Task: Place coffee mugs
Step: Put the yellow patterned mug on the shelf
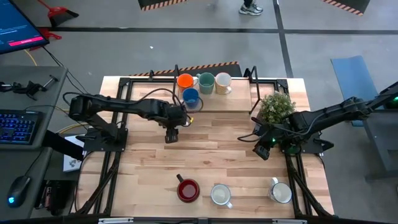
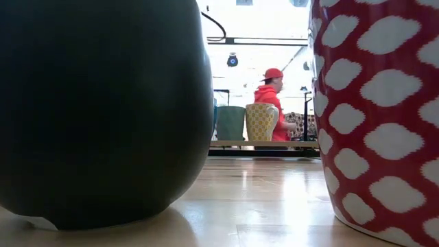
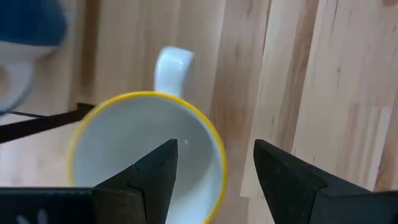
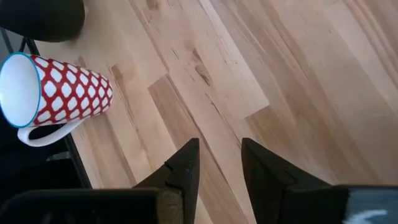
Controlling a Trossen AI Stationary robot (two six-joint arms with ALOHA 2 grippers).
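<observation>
Risk is sitting at the left gripper (image 3: 214, 165): its fingers are half open and empty, one hanging over the yellow-rimmed mug (image 3: 146, 155) directly beneath, possibly clipping and tipping it. Right gripper (image 4: 217, 158) is idling half-open nearby.

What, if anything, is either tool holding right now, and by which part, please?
Nothing is held. The left tool is open astride a yellow-rimmed mug's rim without gripping it; the right tool is open over bare table.
</observation>
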